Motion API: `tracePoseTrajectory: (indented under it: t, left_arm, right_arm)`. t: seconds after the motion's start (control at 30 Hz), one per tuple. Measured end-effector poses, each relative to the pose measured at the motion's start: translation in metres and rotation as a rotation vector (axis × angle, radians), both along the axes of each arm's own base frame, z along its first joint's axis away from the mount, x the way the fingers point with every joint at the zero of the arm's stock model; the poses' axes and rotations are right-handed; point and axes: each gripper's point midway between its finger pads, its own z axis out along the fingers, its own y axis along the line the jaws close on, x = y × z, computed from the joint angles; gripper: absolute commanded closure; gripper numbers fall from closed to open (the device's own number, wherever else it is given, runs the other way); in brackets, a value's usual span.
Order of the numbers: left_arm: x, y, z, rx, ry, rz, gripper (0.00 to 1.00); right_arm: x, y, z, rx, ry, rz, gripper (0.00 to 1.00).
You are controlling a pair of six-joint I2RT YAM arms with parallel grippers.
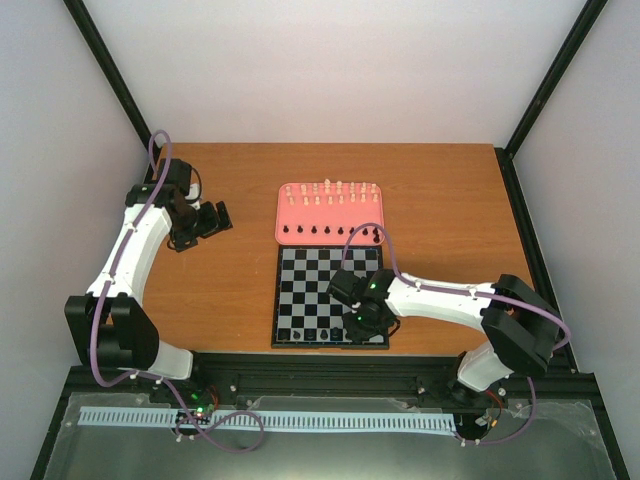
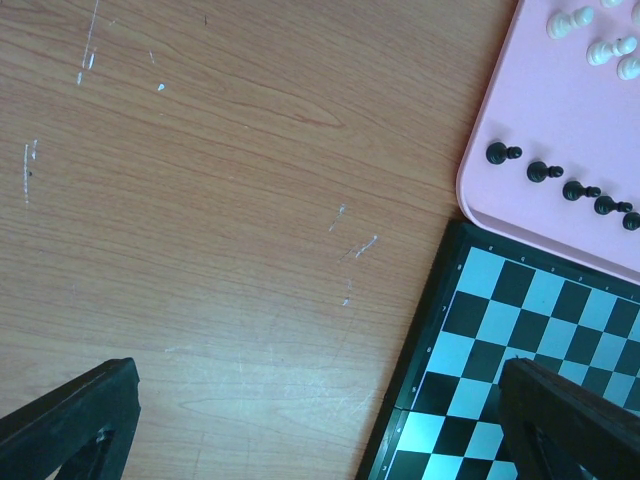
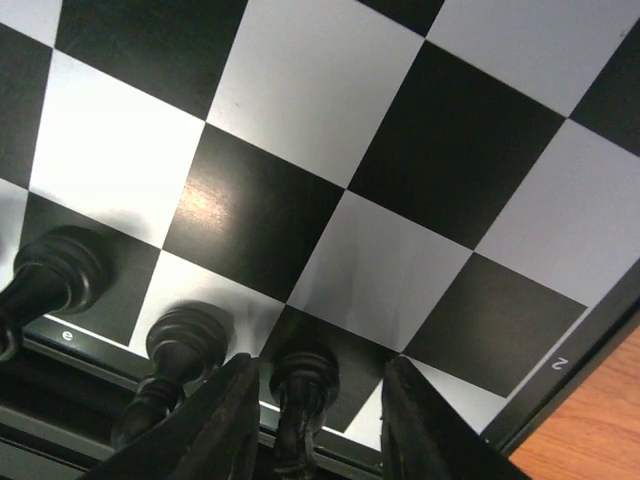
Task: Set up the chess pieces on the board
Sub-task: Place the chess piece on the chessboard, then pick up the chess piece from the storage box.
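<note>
My right claw (image 3: 322, 368) hangs low over the near right corner of the board (image 3: 330, 150). Its fingers are spread, and a black chessman (image 3: 305, 385) stands between them on the nearest row. It sits close to my left finger, and I cannot tell whether they touch. Two more black chessmen (image 3: 185, 345) stand left of it, one of them partly cut off at the left edge of my wrist view. From above, my wrist hides that corner. My left claw (image 2: 315, 400) gapes wide over the table (image 2: 200, 200), left of the board. White and black pieces stand on the pink tray (image 2: 540, 90) beyond the board, too small to name.
</note>
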Motion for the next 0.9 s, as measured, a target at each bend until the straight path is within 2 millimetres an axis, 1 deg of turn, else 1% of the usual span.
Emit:
tracePoseTrajectory:
  t: [0.1,0.2,0.3,0.4,0.47,0.53,0.57,0.6,0.63,0.67,0.73,0.83,0.9]
  left_arm:
    - [0.000,0.000,0.000,0.000,0.002,0.000,0.00]
    - [0.000,0.000,-0.001,0.000,0.003,0.000,0.00]
    - [0.001,0.000,-0.003,0.000,0.008,0.000,0.00]
    - [0.002,0.000,-0.005,0.000,0.018,0.000,0.00]
    - [0.003,0.000,-0.006,0.000,0.020,0.000,0.00]
    - [0.004,0.000,-0.005,0.000,0.018,0.000,0.00]
    - [0.005,0.000,-0.004,0.000,0.015,0.000,0.00]
    - [0.006,0.000,-0.002,0.000,0.010,0.000,0.00]
    - [0.006,0.000,-0.001,0.000,0.008,0.000,0.00]
    - [0.006,0.000,-0.001,0.000,0.007,0.000,0.00]
    - [0.007,0.000,0.000,0.000,0.005,0.000,0.00]
    - [0.008,0.000,0.002,0.003,0.001,0.001,0.00]
    - [0.008,0.001,0.002,0.005,0.000,0.002,0.00]
  right_arm:
    - [0.002,-0.003,0.003,-0.016,-0.011,-0.002,0.57]
    - [0.008,-0.002,0.014,-0.020,-0.043,-0.004,0.54]
    - [0.022,0.005,0.036,-0.004,-0.098,-0.006,0.53]
    - [0.044,0.012,0.063,0.041,-0.164,-0.034,0.52]
    - [0.067,0.008,0.075,0.063,-0.195,-0.082,0.52]
    - [0.093,-0.005,0.079,0.059,-0.215,-0.139,0.52]
    - [0.106,-0.012,0.080,0.050,-0.224,-0.168,0.54]
    - [0.124,-0.021,0.080,0.038,-0.232,-0.201,0.56]
    - [0.137,-0.025,0.078,0.029,-0.237,-0.218,0.57]
    - [0.155,-0.030,0.075,0.020,-0.242,-0.242,0.57]
    - [0.186,-0.037,0.067,0.004,-0.249,-0.269,0.58]
    - [0.218,-0.044,0.051,-0.013,-0.249,-0.278,0.60]
    - [0.234,-0.048,0.041,-0.021,-0.242,-0.276,0.61]
